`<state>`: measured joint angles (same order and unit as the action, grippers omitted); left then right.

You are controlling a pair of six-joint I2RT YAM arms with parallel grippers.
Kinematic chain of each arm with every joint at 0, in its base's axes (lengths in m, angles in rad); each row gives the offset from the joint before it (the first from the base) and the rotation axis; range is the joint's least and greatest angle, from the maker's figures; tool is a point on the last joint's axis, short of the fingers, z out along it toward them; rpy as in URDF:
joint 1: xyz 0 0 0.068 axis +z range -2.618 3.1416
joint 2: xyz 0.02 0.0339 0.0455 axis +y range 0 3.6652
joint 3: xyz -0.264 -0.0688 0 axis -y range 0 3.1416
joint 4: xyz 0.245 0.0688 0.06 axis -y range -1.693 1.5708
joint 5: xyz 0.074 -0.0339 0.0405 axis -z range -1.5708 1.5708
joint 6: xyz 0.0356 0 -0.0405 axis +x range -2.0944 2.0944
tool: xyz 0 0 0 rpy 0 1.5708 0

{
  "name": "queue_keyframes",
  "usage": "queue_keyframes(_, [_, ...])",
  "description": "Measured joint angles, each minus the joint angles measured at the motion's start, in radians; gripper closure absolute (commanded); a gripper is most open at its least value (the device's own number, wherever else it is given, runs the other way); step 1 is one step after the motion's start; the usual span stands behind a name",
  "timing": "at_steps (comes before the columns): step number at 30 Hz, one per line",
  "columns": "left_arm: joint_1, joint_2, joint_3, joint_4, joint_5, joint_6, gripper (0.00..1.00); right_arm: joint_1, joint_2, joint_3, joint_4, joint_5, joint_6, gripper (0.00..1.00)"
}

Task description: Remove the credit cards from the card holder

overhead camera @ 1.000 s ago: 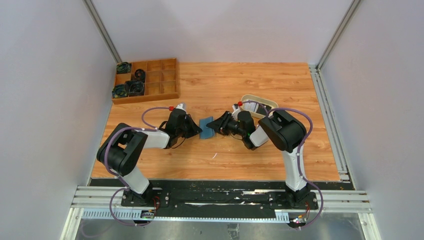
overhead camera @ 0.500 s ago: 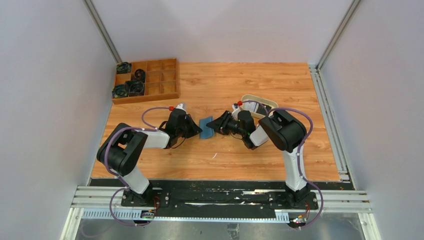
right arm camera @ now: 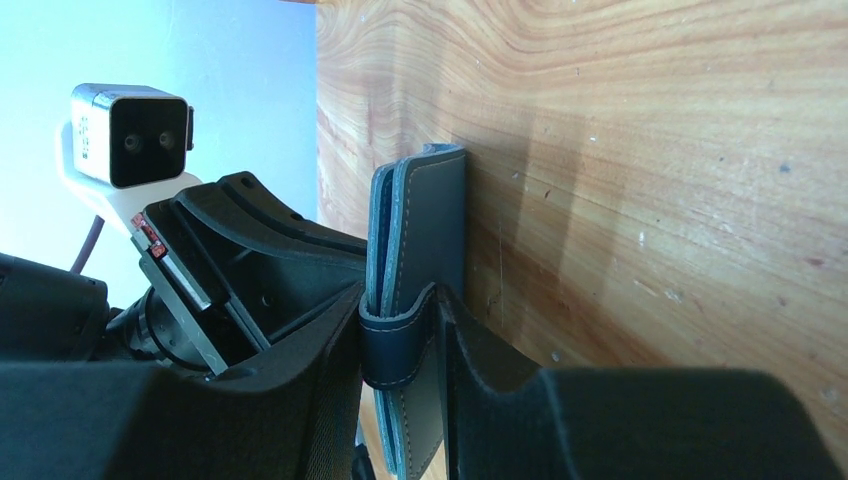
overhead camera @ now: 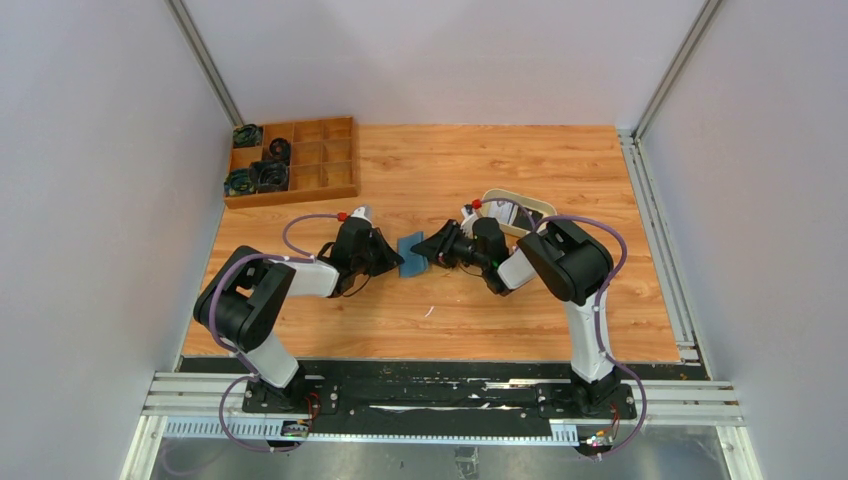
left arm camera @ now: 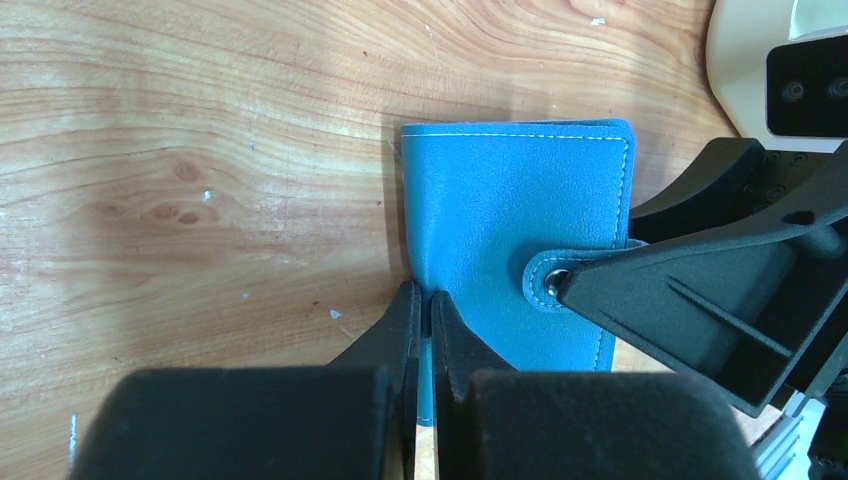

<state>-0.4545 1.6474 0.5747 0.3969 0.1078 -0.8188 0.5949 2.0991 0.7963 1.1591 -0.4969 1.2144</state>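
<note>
While the teal card holder (left arm camera: 510, 220) lies folded closed on the bench (overhead camera: 470, 165) between the two arms, we see the left hand (left arm camera: 421, 305) pinched narrow on the edge facing it. The right hand (right arm camera: 398, 295) clamps the opposite edge, its fingers pressing both faces of the holder at the fastened snap strap (right arm camera: 395, 345).

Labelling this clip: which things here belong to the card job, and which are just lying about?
Job: card holder, left claw, right claw, both claws pinching the holder.
Lying about: wooden box, cream tray.
</note>
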Motion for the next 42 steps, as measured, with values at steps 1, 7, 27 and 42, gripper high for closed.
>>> queue_keyframes(1, [0.000, 0.000, -0.001, 0.000, 0.000, 0.000, 1.00, 0.000, 0.000, 0.003, -0.007, 0.000, -0.003, 0.66])
queue_keyframes(7, [0.000, 0.000, -0.004, 0.005, -0.004, 0.000, 1.00, 0.006, 0.000, 0.019, -0.038, 0.000, -0.030, 0.67])
queue_keyframes(27, [0.000, 0.000, -0.004, 0.006, -0.004, 0.001, 1.00, 0.013, 0.000, 0.027, -0.087, 0.001, -0.083, 0.79])
queue_keyframes(42, [0.000, -0.001, -0.004, 0.005, -0.003, 0.005, 1.00, 0.011, -0.016, 0.027, -0.144, 0.016, -0.093, 0.98])
